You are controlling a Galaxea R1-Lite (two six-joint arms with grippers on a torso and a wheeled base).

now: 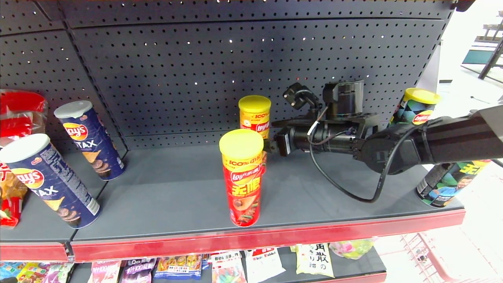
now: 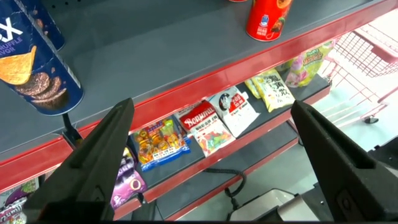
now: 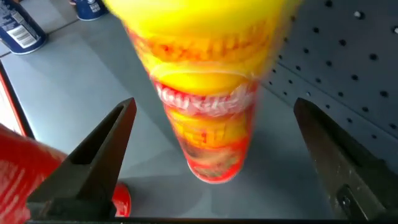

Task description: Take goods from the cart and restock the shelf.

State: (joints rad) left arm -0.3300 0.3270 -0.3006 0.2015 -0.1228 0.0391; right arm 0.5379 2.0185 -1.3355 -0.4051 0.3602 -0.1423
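The right pincer (image 3: 214, 106) is spread wide, one finger on each side of the rear red can (image 3: 211, 93) and neither finger touching it. That can has a yellow lid and stands upright near the back edge of the shelf (image 1: 173, 196), close to the perforated dark back panel (image 1: 196, 70). A second can of the same kind, the front red can (image 1: 241, 177), stands upright at the shelf's front edge, just in front of the first.

The left pincer (image 2: 211, 106) is also wide open and holds nothing. It is held in front of the shelf's front edge and the lower shelf (image 2: 186, 165), where flat snack packets (image 2: 208, 127) lie in a row.

The shelf deck is plain matte grey with a red front lip (image 1: 275, 230). Two blue cans (image 1: 90, 139) with pale lids stand toward its left end, one behind the other. Two dark patterned cans (image 1: 414, 106) with yellow lids stand at its right end, one at the back corner and one at the front corner.

Past the right end of the shelf the floor is bright, and the pink wire cart (image 2: 367, 56) stands there, low and near the lower shelf.
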